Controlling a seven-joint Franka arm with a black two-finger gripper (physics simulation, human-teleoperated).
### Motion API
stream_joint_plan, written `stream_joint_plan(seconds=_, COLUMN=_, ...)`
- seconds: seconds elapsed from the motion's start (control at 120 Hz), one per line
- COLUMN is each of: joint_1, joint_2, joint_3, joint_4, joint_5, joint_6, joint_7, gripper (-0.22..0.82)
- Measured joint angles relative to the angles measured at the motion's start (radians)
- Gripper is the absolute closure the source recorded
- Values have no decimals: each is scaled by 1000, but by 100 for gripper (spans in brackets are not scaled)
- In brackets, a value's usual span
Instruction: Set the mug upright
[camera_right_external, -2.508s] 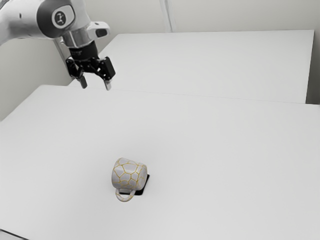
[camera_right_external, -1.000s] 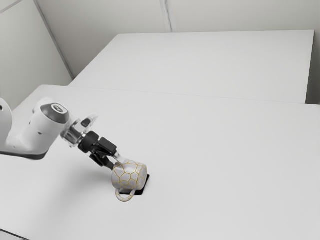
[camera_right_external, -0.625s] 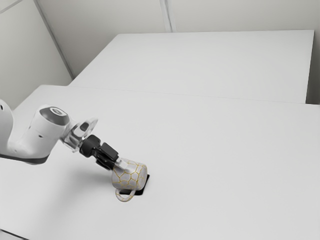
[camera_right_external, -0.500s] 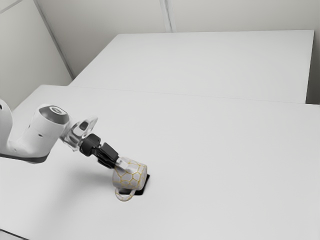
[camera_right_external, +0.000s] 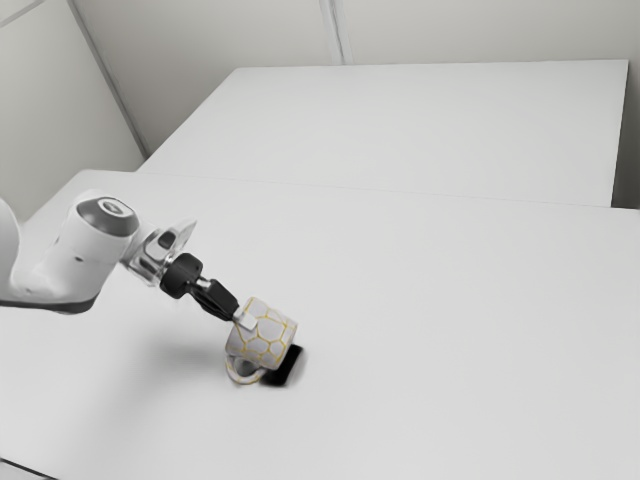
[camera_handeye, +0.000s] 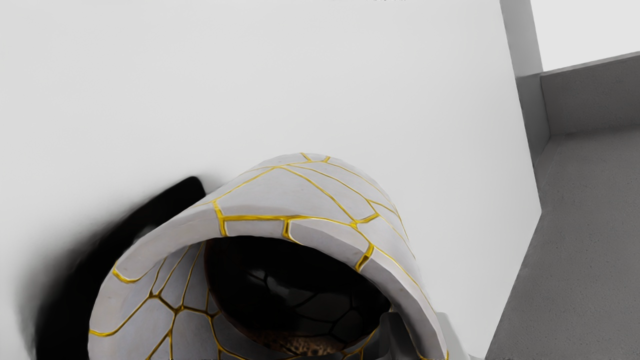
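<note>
The white mug with gold lines is tilted in the exterior view, its mouth toward my hand and its handle at the lower left. My gripper reaches down to the mug's rim from the exterior view's left. The wrist view looks into the mouth of the mug. There my gripper is shut on the mug's wall, one finger inside the mouth and the other against the outside. The handle is hidden in this view.
A black flat patch lies beneath and beside the mug on the white table. A second white surface stands beyond the table. A dark cable or edge crosses the exterior view's lower left corner.
My hand came down from above the table and closed on the mug's wall. Since half a second ago the mug has turned, its mouth end rising and its handle shifting up and left.
</note>
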Motion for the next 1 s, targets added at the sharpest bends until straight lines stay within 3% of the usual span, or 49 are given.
stream_joint_plan(seconds=0.192, joint_1=-46, joint_2=-44, joint_3=-81, joint_4=67, joint_5=165, joint_6=64, joint_7=-14, gripper=78)
stream_joint_plan(seconds=0.517, joint_1=-41, joint_2=-55, joint_3=-228, joint_4=113, joint_5=698, joint_6=270, joint_7=-123, gripper=78)
stream_joint_plan(seconds=0.917, joint_1=-38, joint_2=-66, joint_3=-297, joint_4=29, joint_5=908, joint_6=439, joint_7=-256, gripper=78)
stream_joint_plan(seconds=1.0, joint_1=-39, joint_2=-67, joint_3=-304, joint_4=26, joint_5=920, joint_6=458, joint_7=-272, gripper=62)
